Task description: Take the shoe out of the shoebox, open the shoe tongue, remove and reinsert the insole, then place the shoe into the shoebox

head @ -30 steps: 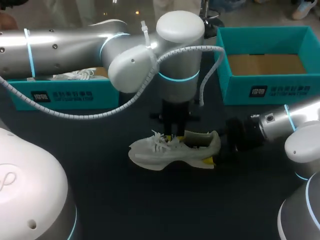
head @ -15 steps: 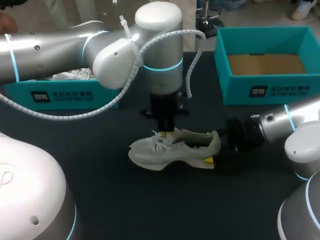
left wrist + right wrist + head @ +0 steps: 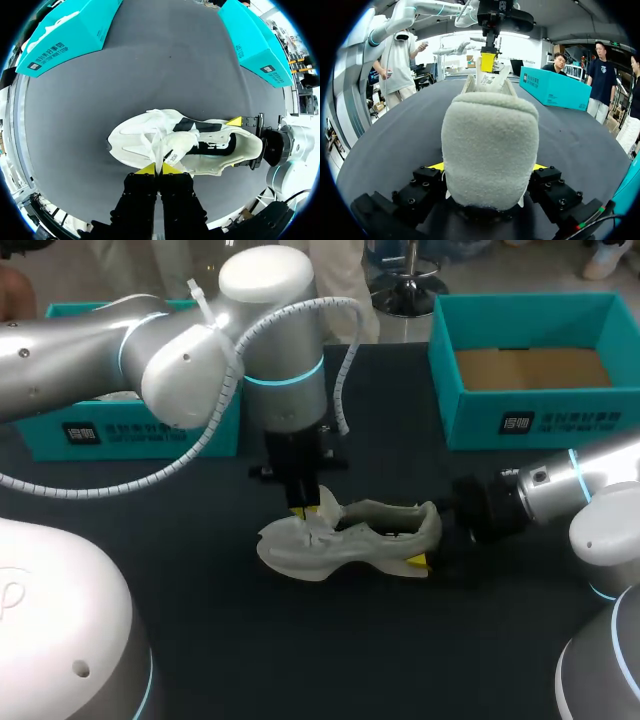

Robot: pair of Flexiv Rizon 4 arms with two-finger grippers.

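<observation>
**Head view**

— What just changed?

— The left arm [image 3: 200, 370] slid to the left. A second ago the left jaws hung over the middle of the shoe [image 3: 350, 540]. Now they are nearer the toe. They are pinched tight on the tongue [image 3: 326, 510] and have pulled it along, so it stands up and leans toward the toe.

— Did the shoe move?

— No. It lies in the same spot on the dark counter [image 3: 350, 650], toe to the left and heel to the right. The right arm [image 3: 570, 490] has not moved. The right jaws grip the heel just as before.

— What does that mean for the job?

— I think the tongue is nearly open. Taking out the insole should come next.

**Left wrist view**

— And from the left wrist?

— The two yellow tips of the left jaws press together with the tongue [image 3: 175, 149] between them. Past them, the mouth of the shoe [image 3: 150, 135] gapes wide and looks dark inside. I can't pick out the insole.

**Right wrist view**

— And from the right wrist?

— The fuzzy heel [image 3: 490, 145] sits between the right jaws and touches both sides. Far ahead, the left jaws hold the tongue [image 3: 490, 80] up.

— Where's the box?

— The empty shoebox [image 3: 530, 425] waits at the far right, well apart from the shoe.
</observation>
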